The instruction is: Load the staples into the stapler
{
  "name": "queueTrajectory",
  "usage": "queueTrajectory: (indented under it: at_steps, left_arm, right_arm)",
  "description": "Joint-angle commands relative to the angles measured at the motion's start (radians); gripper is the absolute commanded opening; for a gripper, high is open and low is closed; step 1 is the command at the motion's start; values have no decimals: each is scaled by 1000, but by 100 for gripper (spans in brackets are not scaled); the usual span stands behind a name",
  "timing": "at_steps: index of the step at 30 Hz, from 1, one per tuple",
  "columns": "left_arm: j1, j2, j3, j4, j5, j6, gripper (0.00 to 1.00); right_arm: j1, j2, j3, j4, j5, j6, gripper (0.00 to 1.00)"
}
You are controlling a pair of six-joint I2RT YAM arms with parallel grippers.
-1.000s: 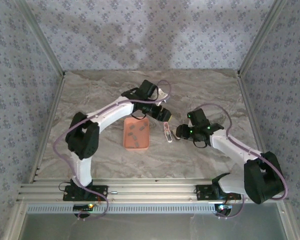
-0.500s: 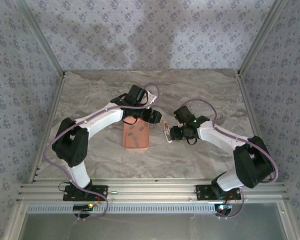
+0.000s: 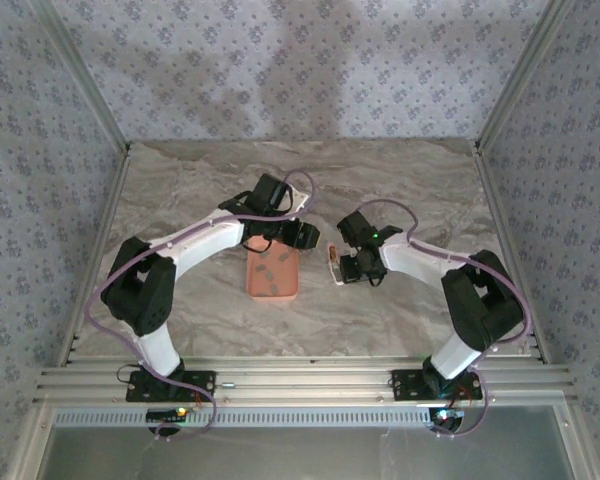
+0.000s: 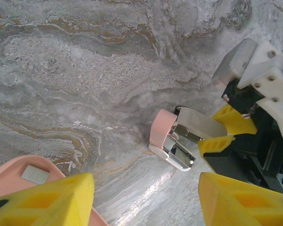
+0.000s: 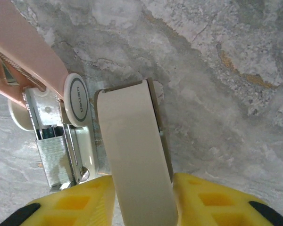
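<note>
The stapler [image 3: 332, 262] lies open on the marble table just right of the salmon-pink tray [image 3: 273, 292]. A separate cream object lies beside it. My right gripper [image 5: 141, 202] is closing on that cream object, one yellow finger on each side. A ribbed grey metal strip [image 5: 52, 162] sits in the stapler's channel. Small grey staples [image 3: 270, 268] lie in the tray; one strip [image 4: 35, 175] is visible at the tray's corner. My left gripper [image 4: 146, 202] hangs open above the bare table between the tray and the stapler [image 4: 172, 139], holding nothing.
Patterned walls enclose the table on three sides, with metal rails [image 3: 300, 385] along the near edge. The right arm's wrist [image 4: 262, 80] crowds in close beside the stapler, opposite my left fingers.
The right gripper came down beside the stapler and is closing on the cream object. The left gripper drifted slightly left toward the tray and stayed open.
</note>
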Motion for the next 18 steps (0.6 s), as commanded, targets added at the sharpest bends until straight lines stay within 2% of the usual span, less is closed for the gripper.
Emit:
queueTrajectory:
  at_steps: [1,7,14,18]
  left_arm:
    - [8,-43,-9,9,-7,-11,61]
    - [7,-50,-26,18,-10,-21,61]
    - [9,-76,-51,28,-20,-33,60]
    - [8,-103,-79,32,-30,-41,61]
  right_arm:
    - [6,11,32,-15,6,-12,31]
    - [3,-25,26,-26,28,-9,22]
    - [-42,-103,-2,-29,29,2,21]
    - [-115,-117,-11,-27,5,-7,21]
